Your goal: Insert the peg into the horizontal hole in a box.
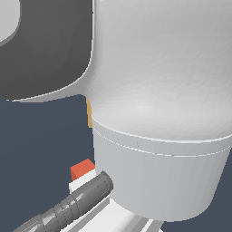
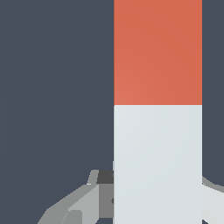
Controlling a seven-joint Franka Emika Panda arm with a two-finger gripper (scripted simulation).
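**Peg in the gripper's reach, insertion not yet shown**

Nearest in the wrist view, the gripper point(image 2: 157, 197) is seen at the lower edge of the frame, one grey finger point(image 2: 83, 203) to the lower left and a paler part at the lower right, with the peg point(image 2: 157, 109) running between them. The fingers appear closed against the peg's pale half — a grasp is judged likely, though actual contact is hidden behind the bar. The red-orange half extends away to the upper edge; no hole is seen ahead of it.

In the exterior view, most of the frame is filled by the arm's body. The peg's red end point(image 1: 82, 169) shows at lower left, and a thin tan strip — presumably the box point(image 1: 89, 113) — is glimpsed further off, left of centre. Alignment and insertion are judged still to be done.
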